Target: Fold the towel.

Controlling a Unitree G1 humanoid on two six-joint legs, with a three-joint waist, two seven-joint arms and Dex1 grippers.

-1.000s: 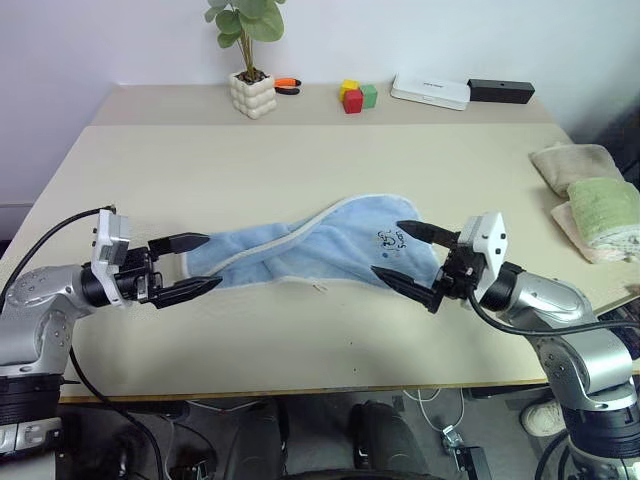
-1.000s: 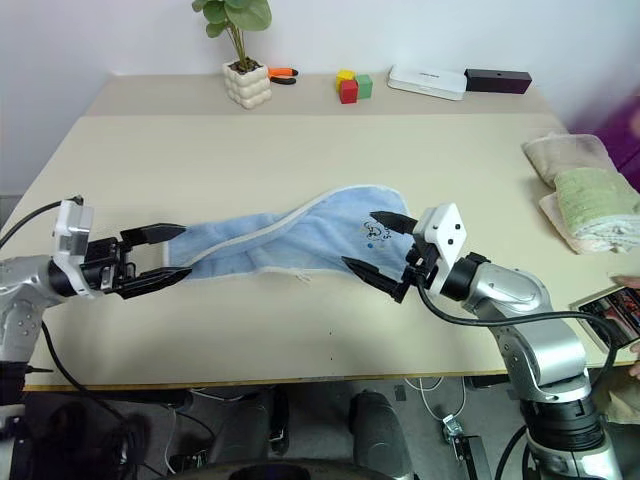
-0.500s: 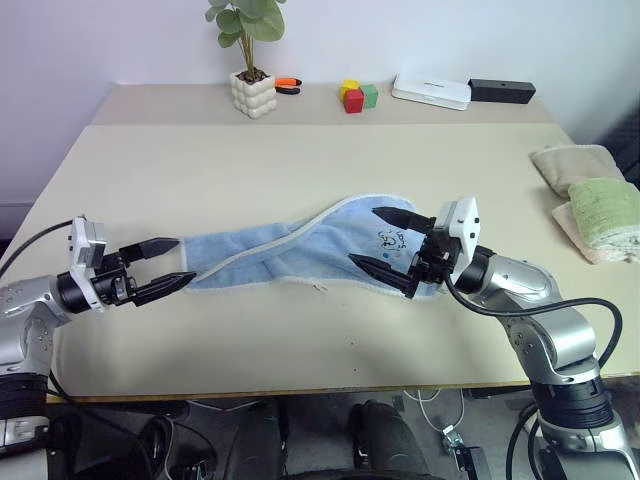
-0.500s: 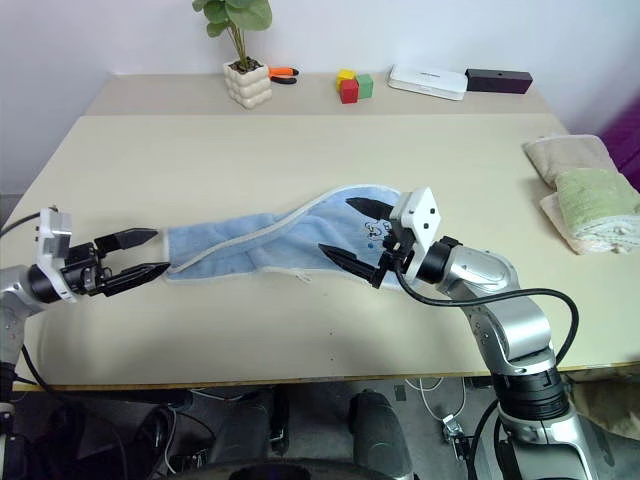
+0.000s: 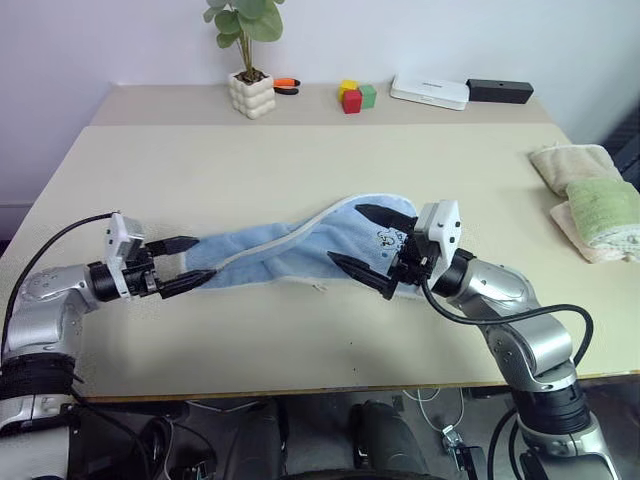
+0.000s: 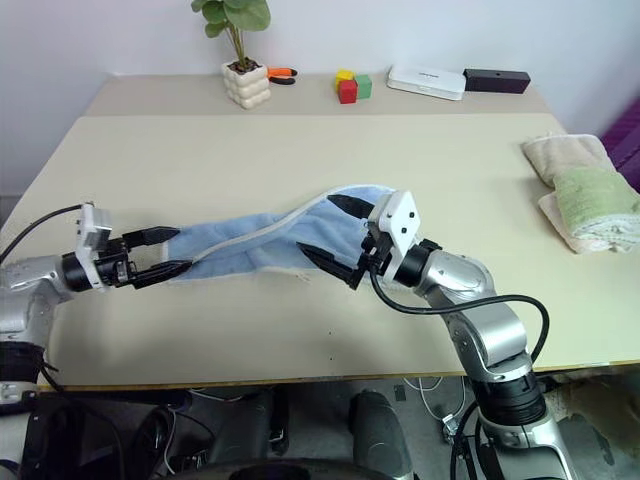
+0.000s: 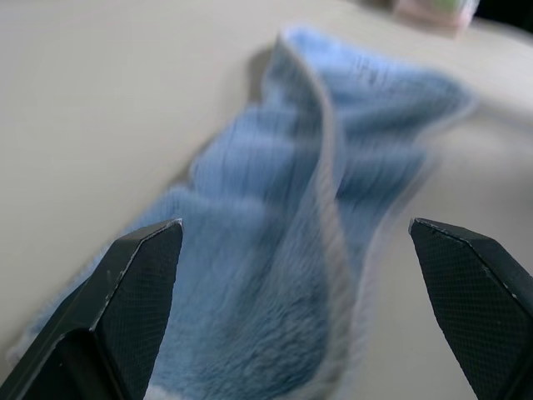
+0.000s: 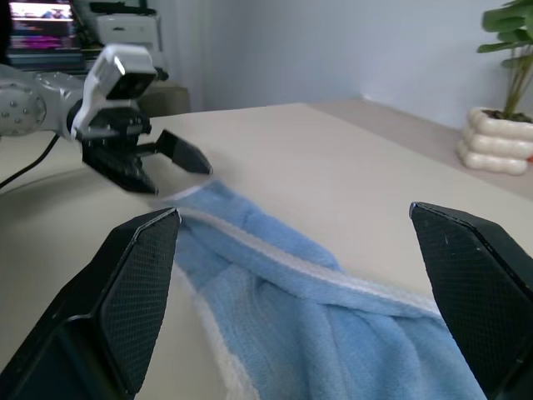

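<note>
Although a small dark print sat near the right end of the towel, its writing was too small to read. That light-blue towel lay twisted lengthwise across the middle of the surface. At its left end, the left end effector stood wide apart with nothing gripped, tips at the cloth's edge. Over the printed end, the right end effector gaped equally wide, holding nothing.

An office or lab: beige table, monitor and printer behind.
</note>
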